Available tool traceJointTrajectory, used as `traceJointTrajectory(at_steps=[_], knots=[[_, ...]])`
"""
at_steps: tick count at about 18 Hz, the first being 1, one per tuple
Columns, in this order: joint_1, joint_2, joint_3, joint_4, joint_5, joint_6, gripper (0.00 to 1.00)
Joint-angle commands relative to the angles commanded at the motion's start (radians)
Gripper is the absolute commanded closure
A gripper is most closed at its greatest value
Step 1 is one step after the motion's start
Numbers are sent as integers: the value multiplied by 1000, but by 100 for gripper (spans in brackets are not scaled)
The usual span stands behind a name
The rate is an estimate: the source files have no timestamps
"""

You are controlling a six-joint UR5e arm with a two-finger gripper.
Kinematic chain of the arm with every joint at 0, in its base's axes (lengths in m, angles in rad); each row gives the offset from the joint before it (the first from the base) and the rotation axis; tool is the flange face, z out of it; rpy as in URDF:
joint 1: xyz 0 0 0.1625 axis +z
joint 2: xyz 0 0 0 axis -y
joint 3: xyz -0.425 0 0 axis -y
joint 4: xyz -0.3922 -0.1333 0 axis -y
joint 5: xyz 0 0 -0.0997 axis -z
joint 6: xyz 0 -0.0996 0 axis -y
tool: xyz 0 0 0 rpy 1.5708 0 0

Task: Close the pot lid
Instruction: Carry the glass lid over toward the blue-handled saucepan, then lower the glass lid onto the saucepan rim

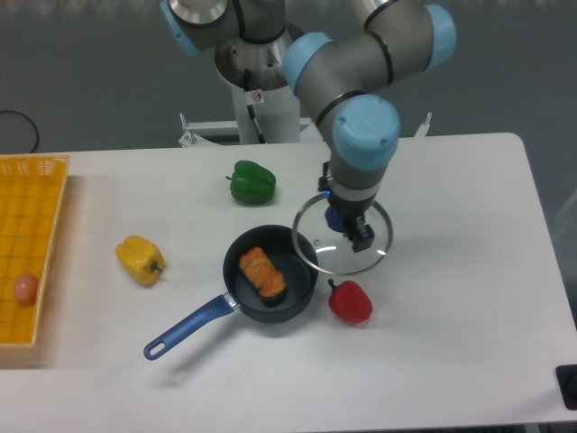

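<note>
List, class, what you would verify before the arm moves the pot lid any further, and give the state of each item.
1. Gripper shut on the pot lid: ok.
2. Lid centred over the pot: not ok, it only overlaps the right rim.
3. Pot opening reachable: ok.
4. Orange food sits below the rim: cannot tell.
5. Red pepper clear of the lid's path: ok, it sits right of the pot.

no readable text, small round sticker on robot base illegible
</note>
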State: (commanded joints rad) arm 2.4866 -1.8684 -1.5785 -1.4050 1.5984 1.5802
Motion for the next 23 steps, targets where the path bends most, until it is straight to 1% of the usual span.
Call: traceJointTrajectory(at_steps=[6,10,17,20,23], knots=[[-48,-15,0,-40,-23,-106,37],[-75,-32,2,-40,-51,-146,37],[-97,-32,2,-38,-71,-173,36],[-106,-54,24,-38,-77,-206,36],[-120,-64,31,-37,-77,-218,36]])
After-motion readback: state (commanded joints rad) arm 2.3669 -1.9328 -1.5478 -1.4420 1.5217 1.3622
